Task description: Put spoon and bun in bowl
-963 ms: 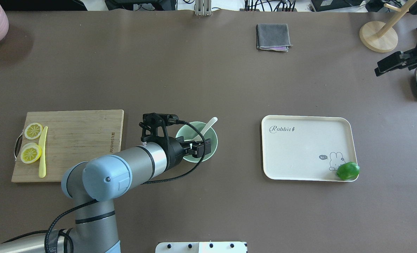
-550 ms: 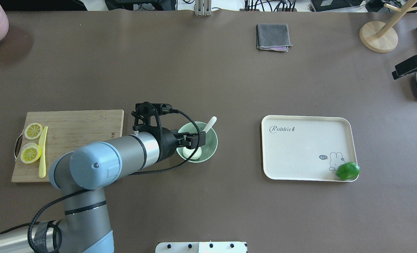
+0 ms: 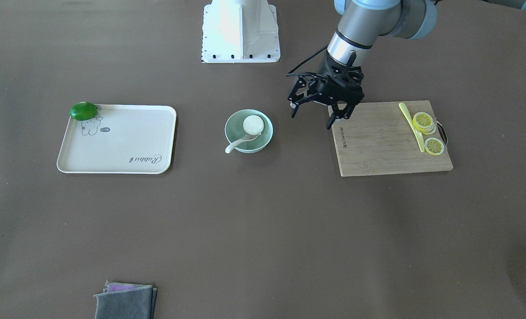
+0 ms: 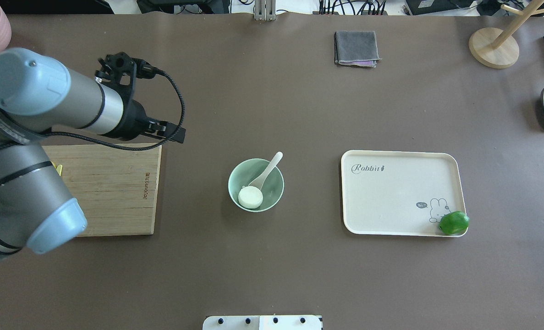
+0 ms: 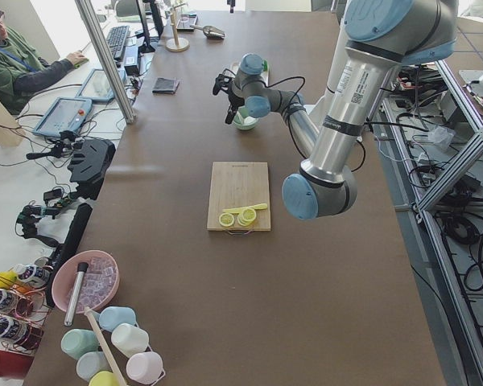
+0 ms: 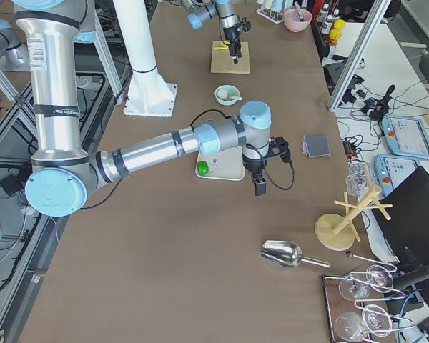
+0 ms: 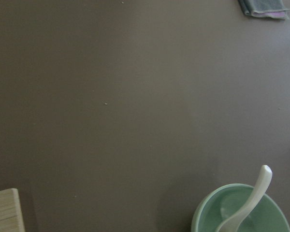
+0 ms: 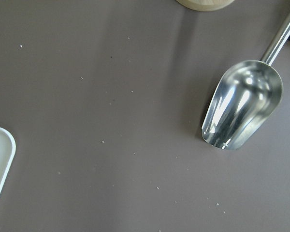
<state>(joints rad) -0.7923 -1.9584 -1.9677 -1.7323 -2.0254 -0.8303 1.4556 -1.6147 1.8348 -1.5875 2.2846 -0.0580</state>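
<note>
Looks done: bun (image 4: 250, 197) and spoon (image 4: 268, 170) both lie in bowl (image 4: 274, 189) mid-desk, spoon handle leaning over its far-right rim, left gripper (image 3: 311, 117) the nearer, jaws released and empty off the bowl's left, right gripper (image 6: 260, 189) well beyond the bowl's right, jaws open and empty.

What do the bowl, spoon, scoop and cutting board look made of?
The bowl looks like matte plastic or melamine: even pale mint with a soft sheen, though ceramic is possible. The spoon is glossy white, ceramic or hard plastic; I can't tell which. The scoop is polished metal with mirror reflections, probably stainless steel. The cutting board looks like bamboo: pale glued strips, visible grain.
</note>
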